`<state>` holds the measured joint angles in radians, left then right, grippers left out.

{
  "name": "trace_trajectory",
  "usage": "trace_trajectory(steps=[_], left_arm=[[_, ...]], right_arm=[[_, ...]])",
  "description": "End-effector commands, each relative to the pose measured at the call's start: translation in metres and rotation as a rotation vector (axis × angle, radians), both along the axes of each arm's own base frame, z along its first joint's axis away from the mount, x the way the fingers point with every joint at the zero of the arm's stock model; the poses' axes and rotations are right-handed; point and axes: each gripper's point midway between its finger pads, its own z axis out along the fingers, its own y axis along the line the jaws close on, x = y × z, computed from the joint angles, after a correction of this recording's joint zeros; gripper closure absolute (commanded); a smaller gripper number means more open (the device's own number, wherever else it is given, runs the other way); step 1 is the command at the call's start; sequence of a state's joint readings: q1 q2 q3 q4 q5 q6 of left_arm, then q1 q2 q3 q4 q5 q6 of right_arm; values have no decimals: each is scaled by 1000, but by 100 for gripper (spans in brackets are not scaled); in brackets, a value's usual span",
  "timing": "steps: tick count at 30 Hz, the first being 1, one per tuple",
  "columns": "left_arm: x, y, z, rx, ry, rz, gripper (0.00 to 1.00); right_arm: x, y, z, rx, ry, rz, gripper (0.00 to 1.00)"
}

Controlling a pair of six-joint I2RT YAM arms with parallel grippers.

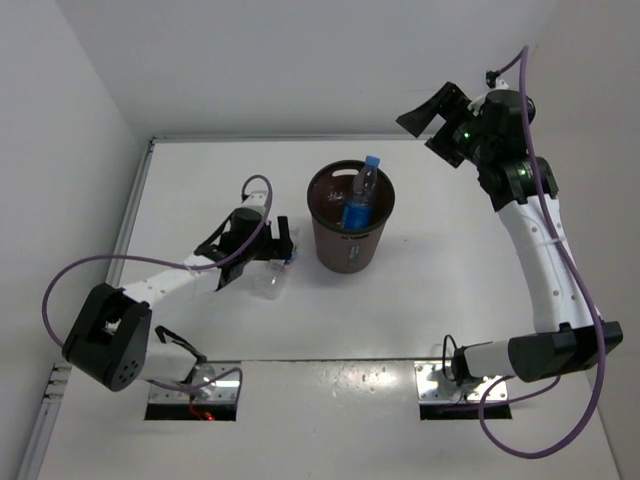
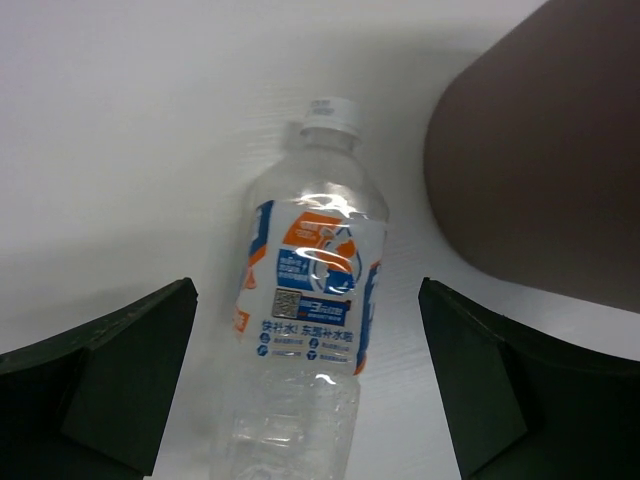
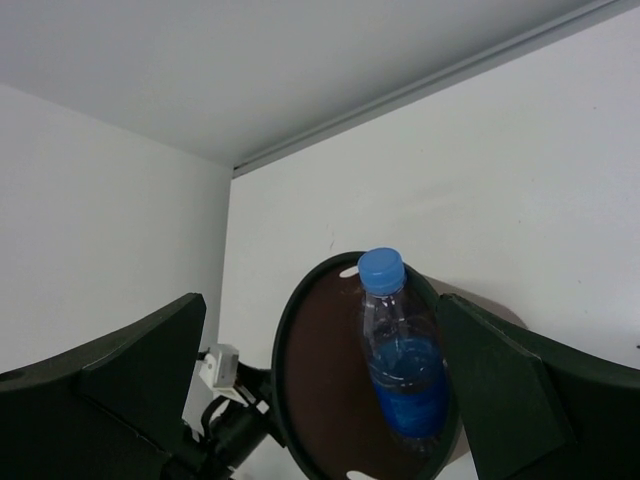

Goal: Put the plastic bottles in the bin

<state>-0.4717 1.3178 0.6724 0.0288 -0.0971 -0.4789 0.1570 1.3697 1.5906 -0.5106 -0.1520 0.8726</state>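
A white worktop (image 1: pixel 430 290) is seen from above, with the left arm (image 1: pixel 160 285) and the right arm (image 1: pixel 545 250) mounted at its near edge. Near the middle of the worktop a dark brown round bin (image 1: pixel 346 245) is stood upright. Inside it a clear bottle with a blue label and blue cap (image 1: pixel 360 196) is leaned against the bin's wall, cap uppermost, with neck and cap raised just above the rim.

Just left of the bin a second clear bottle (image 1: pixel 271 281), labelled in white, blue and orange and closed with a white cap, is laid on its side on the worktop. In the left wrist view it is shown lengthwise between the two dark fingers (image 2: pixel 112 372) of the left gripper (image 1: pixel 281 247), its cap pointed away from the camera and the bin's brown wall close by on the right. The left gripper is spread wide (bare worktop is visible between each finger and the bottle), so nothing is grasped by it; it is positioned low over the bottle.

The right gripper (image 1: pixel 428 125) is held high beyond the far right of the bin, well apart from it, and is angled toward the bin's mouth. Its fingers are parted wide and nothing is held between them; the bin's rim and the blue-capped bottle are framed between them in the distance. A purple cable (image 1: pixel 75 270) is run along each arm.
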Motion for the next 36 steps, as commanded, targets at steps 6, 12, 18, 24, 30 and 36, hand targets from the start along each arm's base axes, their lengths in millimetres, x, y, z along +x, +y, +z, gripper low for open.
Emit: trace_trajectory(steps=[6, 12, 18, 24, 30, 36], left_arm=[[-20, -27, -33, -7, 77, -79, 0], [-26, -21, -64, 11, 159, -31, 0], [-25, -19, -66, 21, 163, -23, 33], [22, 1, 14, -16, -16, 160, 46], [78, 35, 168, -72, -350, 376, 46], [87, 15, 285, -251, -610, 309, 46]], right_arm=[[-4, -2, 12, 30, -36, 14, 0], [-6, -6, 13, 30, -35, 4, 0], [-6, -12, 11, 31, -25, -5, 0], [-6, -13, 7, 36, -14, 4, 0], [-7, -12, 6, 44, -13, 23, 0], [-6, -12, 4, 58, -9, 29, 0]])
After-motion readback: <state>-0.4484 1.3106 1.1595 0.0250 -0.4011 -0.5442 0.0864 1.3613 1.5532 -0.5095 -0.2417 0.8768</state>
